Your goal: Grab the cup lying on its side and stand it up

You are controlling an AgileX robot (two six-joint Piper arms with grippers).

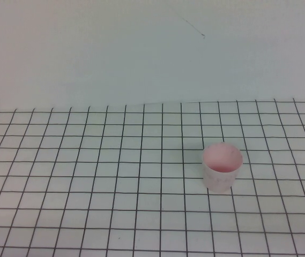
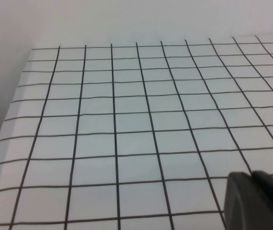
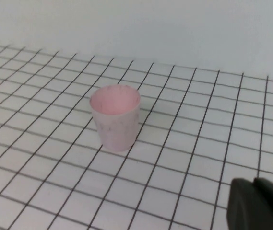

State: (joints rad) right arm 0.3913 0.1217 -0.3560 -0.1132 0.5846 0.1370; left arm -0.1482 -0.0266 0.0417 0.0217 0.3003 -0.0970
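Note:
The cup (image 1: pixel 222 167) is small, pale pink-white and tapered, and pinker inside. It stands upright with its rim up on the gridded table, right of centre in the high view. It also shows in the right wrist view (image 3: pixel 115 117), upright and alone. My right gripper (image 3: pixel 253 181) is shut and empty, well back from the cup. My left gripper (image 2: pixel 250 175) is shut and empty over bare grid, with no cup in its view. Neither gripper shows in the high view.
The table (image 1: pixel 88 182) is white with a black grid. A plain pale wall (image 1: pixel 141 48) rises behind its far edge. The table's left edge (image 2: pixel 11 115) shows in the left wrist view.

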